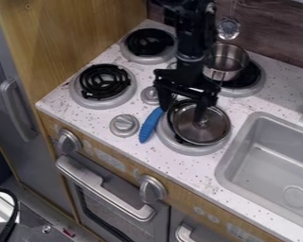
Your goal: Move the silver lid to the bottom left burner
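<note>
- Looking down at the stove, we saw the black gripper [183,105] hanging over the bottom right burner [191,150], its two fingers [205,100] spread apart, one on each side of an open gap.
- We found the silver lid [208,134] just under the fingers, lying over that burner, its knob close by the right-hand finger; we could not tell whether the two touched.
- Beyond the fingers, toward the back wall, we saw a metal pot [228,56] on the top right burner [254,89], its shiny inner wall and floor in sight.
- To the right of the fingers, we had the gray sink [243,142], with a round drain [296,196] set in its floor.
- Just beside the lid and below the left-hand finger, we noticed a blue handle [150,125], lying at a slant.
- Left of the fingers, we saw the bottom left burner [94,101] with its black coil [104,81] bare, and farther back, the top left burner [147,59].
</note>
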`<state>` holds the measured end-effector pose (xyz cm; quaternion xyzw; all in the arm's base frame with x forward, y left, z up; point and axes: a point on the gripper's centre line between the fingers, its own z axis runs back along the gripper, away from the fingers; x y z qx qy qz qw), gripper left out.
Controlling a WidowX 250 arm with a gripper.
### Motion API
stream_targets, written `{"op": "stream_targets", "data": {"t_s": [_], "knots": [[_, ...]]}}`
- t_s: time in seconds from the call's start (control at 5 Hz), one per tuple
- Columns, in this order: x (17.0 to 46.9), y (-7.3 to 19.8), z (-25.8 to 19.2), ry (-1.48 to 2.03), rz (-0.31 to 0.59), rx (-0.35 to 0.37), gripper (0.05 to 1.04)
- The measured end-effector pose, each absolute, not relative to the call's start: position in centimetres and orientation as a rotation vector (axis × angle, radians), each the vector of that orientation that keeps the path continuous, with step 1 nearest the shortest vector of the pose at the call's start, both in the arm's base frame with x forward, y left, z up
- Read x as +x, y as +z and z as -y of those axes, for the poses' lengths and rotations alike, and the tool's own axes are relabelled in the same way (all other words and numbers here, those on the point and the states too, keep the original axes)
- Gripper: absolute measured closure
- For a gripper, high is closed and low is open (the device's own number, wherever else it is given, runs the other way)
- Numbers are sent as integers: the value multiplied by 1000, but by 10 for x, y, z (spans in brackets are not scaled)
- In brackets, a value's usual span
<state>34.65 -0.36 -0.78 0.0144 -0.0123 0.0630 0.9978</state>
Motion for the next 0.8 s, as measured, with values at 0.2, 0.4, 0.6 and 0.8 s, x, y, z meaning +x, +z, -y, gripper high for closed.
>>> {"op": "stream_targets", "data": {"t_s": [0.2, 0.4, 0.6, 0.8], "knots": [[355, -13, 17, 143, 81, 1, 85], [358, -34, 17, 207, 96, 3, 85], [365, -39, 13, 239, 137, 24, 85], [373, -48, 9, 235, 161, 44, 85]]}}
